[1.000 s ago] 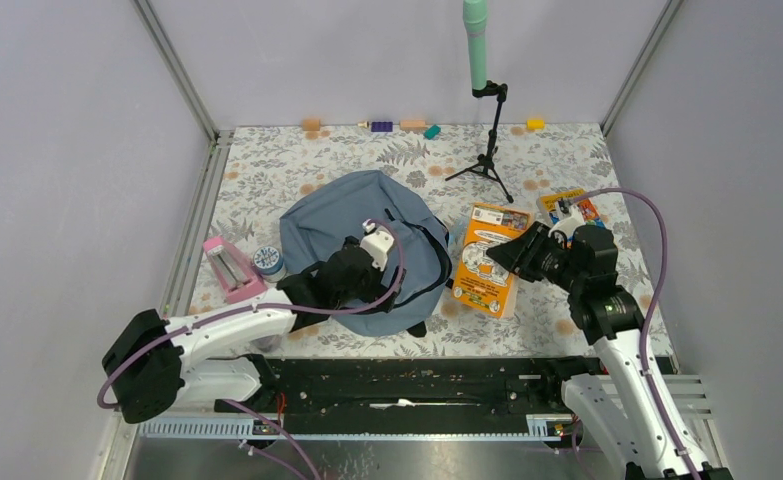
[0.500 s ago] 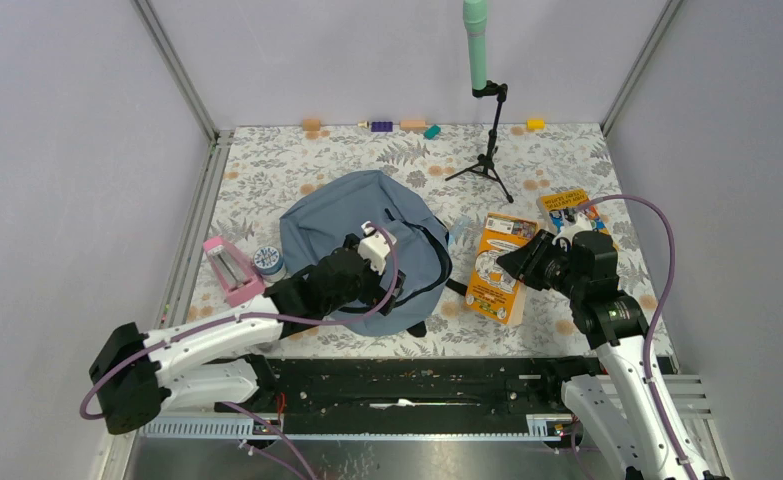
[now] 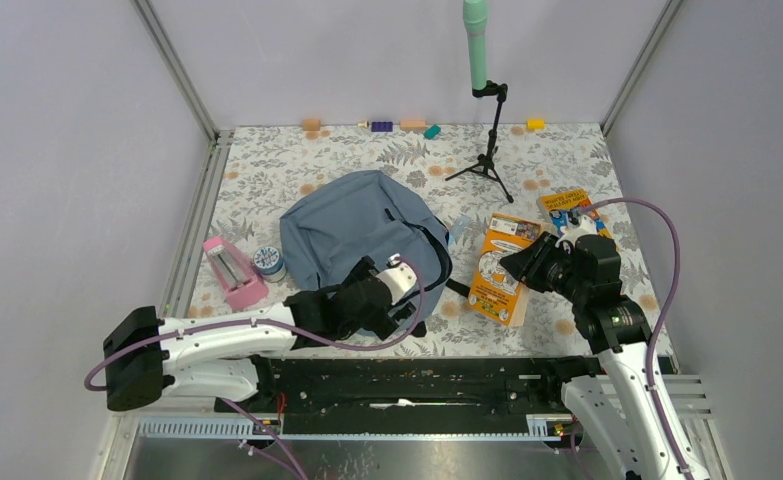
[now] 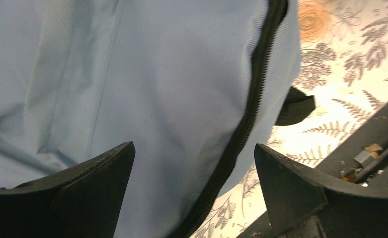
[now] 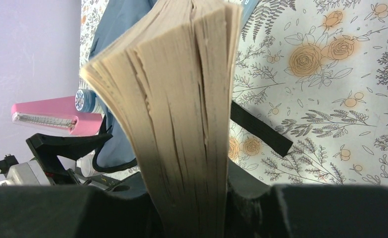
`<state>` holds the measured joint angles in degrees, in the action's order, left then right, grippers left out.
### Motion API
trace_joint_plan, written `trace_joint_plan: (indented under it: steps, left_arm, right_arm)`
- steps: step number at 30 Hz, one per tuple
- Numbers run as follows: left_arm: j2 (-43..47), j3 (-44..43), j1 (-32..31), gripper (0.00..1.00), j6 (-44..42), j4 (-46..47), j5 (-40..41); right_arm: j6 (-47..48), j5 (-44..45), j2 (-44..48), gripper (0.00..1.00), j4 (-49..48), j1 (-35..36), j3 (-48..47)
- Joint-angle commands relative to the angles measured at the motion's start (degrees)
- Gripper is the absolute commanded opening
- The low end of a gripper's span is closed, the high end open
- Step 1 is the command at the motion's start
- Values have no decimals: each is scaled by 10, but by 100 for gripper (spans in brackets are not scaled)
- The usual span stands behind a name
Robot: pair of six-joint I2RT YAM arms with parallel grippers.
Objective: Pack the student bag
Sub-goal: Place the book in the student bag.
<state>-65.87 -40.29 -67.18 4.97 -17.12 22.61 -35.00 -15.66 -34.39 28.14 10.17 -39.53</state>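
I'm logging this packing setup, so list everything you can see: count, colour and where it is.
student bag: one, grey-blue, lying mid-table
orange book: one, orange cover, right of the bag, tilted up in the right gripper
second book: one, orange and blue, flat near the right edge
pink box: one, pink, left of the bag
round tub: one, blue and white, between the pink box and the bag
tripod stand: one, black, carrying a green cylinder, far side
small blocks: at least five, orange, purple, peach, teal, yellow, along the far edge
table: one, floral cover
left gripper: open, over the bag's near edge by the zipper
right gripper: shut on the orange book
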Motion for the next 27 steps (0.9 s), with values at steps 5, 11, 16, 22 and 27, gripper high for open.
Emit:
trace_joint_plan:
  steps: [5, 11, 16, 22, 27]
  left_arm:
    - [39, -18, -6, 64, -1, 11, 118]
    - [62, -4, -6, 50, -4, 28, 125]
    - [61, -8, -6, 0, -6, 38, 144]
    - [76, -80, 0, 0, 9, 26, 193]
    - [65, -182, 57, 0, 36, -70, 102]
  right_arm:
    - [-9, -4, 10, 0, -29, 3, -26]
    - [-15, -10, 16, 0, -27, 3, -20]
    - [-30, -29, 18, 0, -16, 3, -17]
    - [-146, -122, 16, 0, -56, 3, 29]
    - [-256, -249, -11, 0, -150, 10, 83]
